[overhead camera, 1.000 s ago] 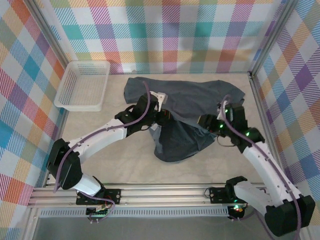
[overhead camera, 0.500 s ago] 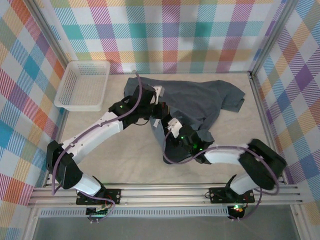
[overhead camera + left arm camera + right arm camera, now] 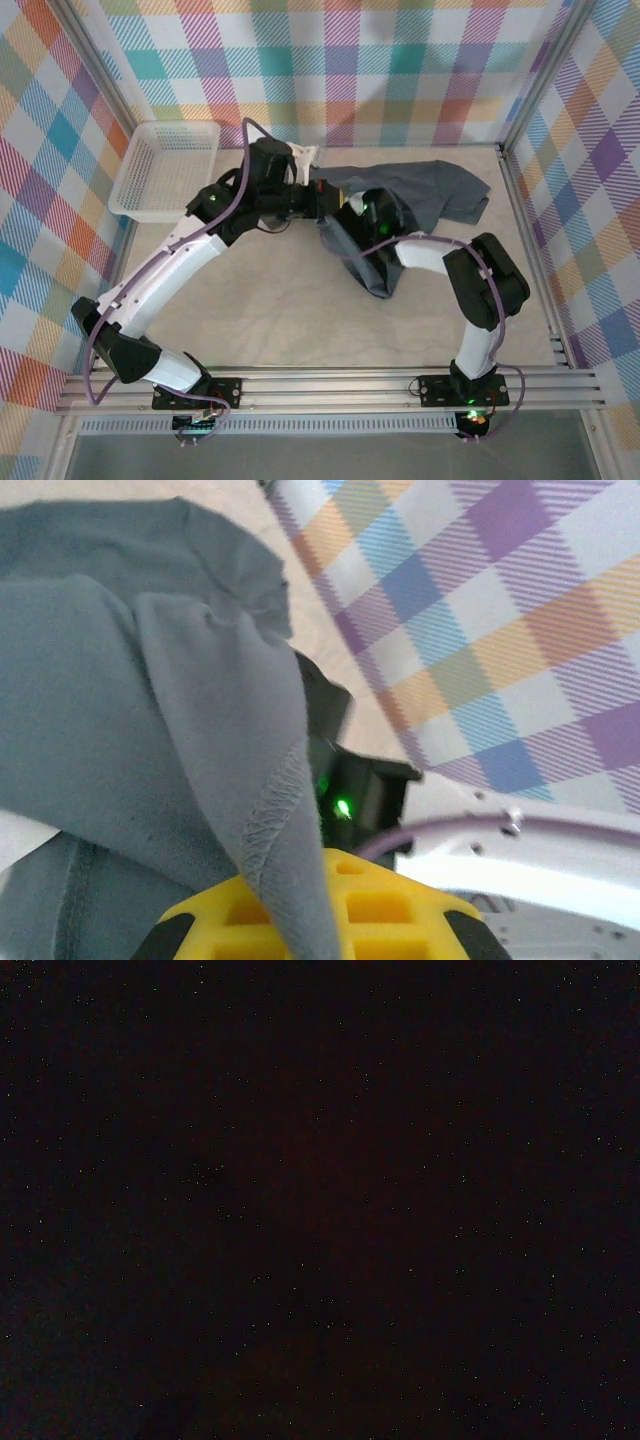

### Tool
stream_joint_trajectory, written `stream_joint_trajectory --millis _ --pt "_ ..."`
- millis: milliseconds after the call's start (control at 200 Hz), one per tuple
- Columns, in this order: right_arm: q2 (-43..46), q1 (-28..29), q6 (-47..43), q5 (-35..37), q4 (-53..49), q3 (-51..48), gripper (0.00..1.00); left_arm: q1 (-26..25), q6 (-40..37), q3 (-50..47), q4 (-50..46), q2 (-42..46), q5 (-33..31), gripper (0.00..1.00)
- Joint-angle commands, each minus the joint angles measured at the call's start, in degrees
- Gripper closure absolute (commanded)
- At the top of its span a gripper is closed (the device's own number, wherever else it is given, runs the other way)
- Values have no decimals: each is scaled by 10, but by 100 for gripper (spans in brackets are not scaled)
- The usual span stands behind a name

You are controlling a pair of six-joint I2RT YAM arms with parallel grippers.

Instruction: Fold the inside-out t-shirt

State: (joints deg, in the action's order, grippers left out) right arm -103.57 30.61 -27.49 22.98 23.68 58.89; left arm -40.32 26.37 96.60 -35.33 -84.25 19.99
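T-shirt (image 3: 420, 190), dark grey, is seen from above bunched at the far side of the table (image 3: 250, 300), toward 1 o'clock from its middle, with one flap trailing toward 6 o'clock. A white basket (image 3: 165, 170) is set at 10 o'clock, well apart from it.

From above, the left gripper (image 3: 322, 193) is found at the garment's 9 o'clock edge. Its grip is made plain in the left wrist view, where a stitched hem (image 3: 265, 820) is drawn down across the yellow fingers (image 3: 410, 900) and pinched there, the jaws closed on the cloth. In that view the right arm's black wrist (image 3: 350, 780), with a green light, is seen just beyond the fold, before the checked wall (image 3: 480, 630).

The right wrist view is black, and nothing can be made out in it. The right gripper (image 3: 352, 213) is closed tight; whether cloth is caught in it cannot be told.

The left arm is stretched in a long arc from its base at 7 o'clock to the far middle. The right arm is doubled back: up from its base at 5 o'clock, elbow bent at 4 o'clock, forearm laid toward 9 o'clock over the flap.
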Motion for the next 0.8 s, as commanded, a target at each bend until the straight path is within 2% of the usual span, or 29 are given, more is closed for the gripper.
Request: stream_joint_trajectory --millis 0,40,85,165,270,330,380,470,555,630,795 --pt "1 -5 125 -143 -254 77 100 -1 12 60 5 1 52 100" --pt "3 -7 171 -172 -286 104 100 -2 15 78 8 -10 59 100" --pt "11 -12 212 -238 -289 111 100 -2 12 96 8 -23 63 100" --pt "44 -17 294 -346 -188 54 100 -2 -6 121 -17 -32 23 100" --pt "82 -37 413 -415 -71 -19 100 12 -25 131 -66 -27 -62 100" --pt "91 -58 480 -475 -15 -46 100 32 -14 117 -67 -18 -68 100" --pt "98 -65 512 -500 21 -64 100 45 -1 103 -53 -13 -47 100" --pt "86 -62 502 -491 -37 -39 100 48 8 81 7 -5 34 100" --pt "45 -59 484 -437 -132 10 100 40 33 76 74 -9 100 100" --pt "13 -57 495 -380 -151 22 100 27 35 111 92 -24 116 100" --pt "-44 -41 503 -247 -235 71 100 13 34 256 51 -90 121 100"
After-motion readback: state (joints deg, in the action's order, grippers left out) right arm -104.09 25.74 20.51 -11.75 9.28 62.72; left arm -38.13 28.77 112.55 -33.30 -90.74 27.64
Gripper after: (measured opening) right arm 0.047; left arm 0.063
